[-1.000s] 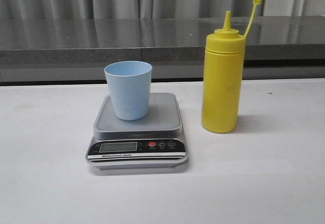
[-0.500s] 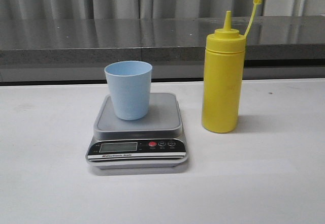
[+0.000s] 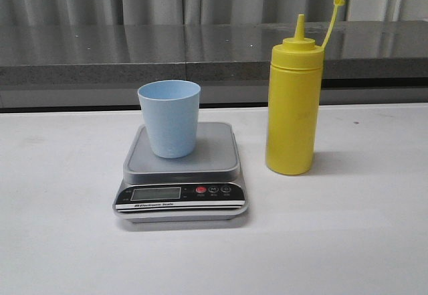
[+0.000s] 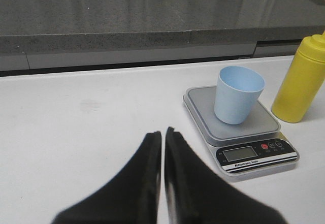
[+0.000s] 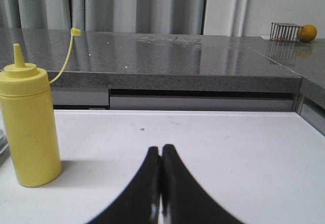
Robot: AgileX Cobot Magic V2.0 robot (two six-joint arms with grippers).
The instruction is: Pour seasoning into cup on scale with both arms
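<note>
The pale blue cup (image 3: pixel 169 118) stands upright and empty on the silver-grey scale (image 3: pixel 214 154) near the table's middle. The yellow seasoning bottle (image 3: pixel 292 108) stands upright just right of the scale, its cap hanging off on its strap. Neither gripper shows in the front view. In the left wrist view my left gripper (image 4: pixel 163 132) is shut and empty, off to the left of the scale (image 4: pixel 203 117) and cup (image 4: pixel 237 94). In the right wrist view my right gripper (image 5: pixel 161 148) is shut and empty, to the right of the bottle (image 5: pixel 30 127).
A dark grey counter ledge (image 3: pixel 134 54) runs along the table's far edge, with curtains behind. In the right wrist view a small wire basket (image 5: pixel 283 31) and an orange fruit (image 5: pixel 307 32) sit far off on the counter.
</note>
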